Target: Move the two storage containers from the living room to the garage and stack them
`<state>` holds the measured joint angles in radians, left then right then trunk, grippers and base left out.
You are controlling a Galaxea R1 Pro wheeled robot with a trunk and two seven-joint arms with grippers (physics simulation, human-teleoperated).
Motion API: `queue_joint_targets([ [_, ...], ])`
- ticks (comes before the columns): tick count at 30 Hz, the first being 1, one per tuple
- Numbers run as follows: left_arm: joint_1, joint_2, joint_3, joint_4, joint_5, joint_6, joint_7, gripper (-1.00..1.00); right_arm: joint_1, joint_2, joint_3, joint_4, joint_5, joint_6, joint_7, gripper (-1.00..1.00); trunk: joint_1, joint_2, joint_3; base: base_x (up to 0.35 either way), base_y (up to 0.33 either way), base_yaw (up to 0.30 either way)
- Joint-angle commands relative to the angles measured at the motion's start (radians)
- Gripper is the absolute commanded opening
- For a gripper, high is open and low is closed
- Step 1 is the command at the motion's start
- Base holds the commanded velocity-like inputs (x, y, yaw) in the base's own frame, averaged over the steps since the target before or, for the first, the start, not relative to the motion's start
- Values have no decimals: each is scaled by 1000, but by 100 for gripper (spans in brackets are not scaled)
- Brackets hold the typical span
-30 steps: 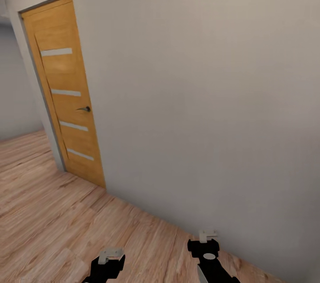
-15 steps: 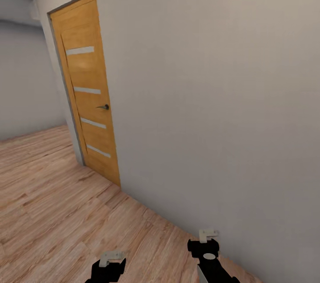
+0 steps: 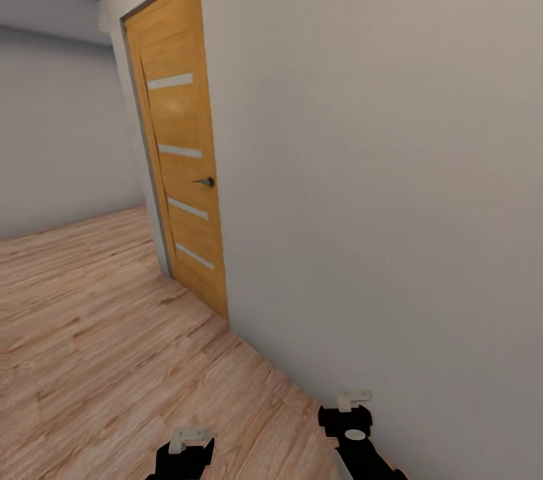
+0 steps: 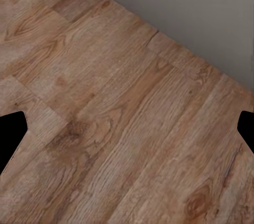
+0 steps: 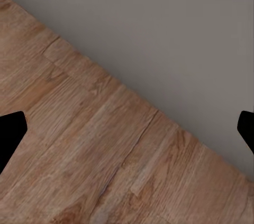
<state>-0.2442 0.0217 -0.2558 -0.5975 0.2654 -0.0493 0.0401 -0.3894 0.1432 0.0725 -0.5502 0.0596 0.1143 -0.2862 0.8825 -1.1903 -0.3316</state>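
The two storage containers and the garage are out of view. I am on light wood planks (image 3: pixel 98 329) beside a plain white wall (image 3: pixel 377 163). My left gripper (image 3: pixel 187 444) hangs low over the planks; in the left wrist view its dark fingertips (image 4: pixel 11 134) stand far apart with bare wood between them. My right gripper (image 3: pixel 353 406) hangs close to the foot of the wall. It is open too, with its fingertips (image 5: pixel 10 131) wide apart over the seam of planks and wall. Neither gripper holds anything.
A shut orange wooden door (image 3: pixel 181 140) with pale horizontal strips and a dark lever handle (image 3: pixel 205 181) stands in the wall ahead on the left. Beyond it a passage with a grey wall (image 3: pixel 60 133) opens to the left.
The whole picture has shifted: the camera has turned left, so the door now sits further right and nearer. Both grippers keep their places in the view.
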Motion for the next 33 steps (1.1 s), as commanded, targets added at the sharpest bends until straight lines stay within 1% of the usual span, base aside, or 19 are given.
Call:
queue_joint_targets([
  [1,-1,1,-8,1,10,-5,4,100,0,0,4,-2,6,10,-6,100,1,-1,-2,336,0,258],
  [33,-1,0,-7,3,11,-7,4,100,0,0,4,-2,6,10,-7,100,1,-1,-25,336,0,260],
])
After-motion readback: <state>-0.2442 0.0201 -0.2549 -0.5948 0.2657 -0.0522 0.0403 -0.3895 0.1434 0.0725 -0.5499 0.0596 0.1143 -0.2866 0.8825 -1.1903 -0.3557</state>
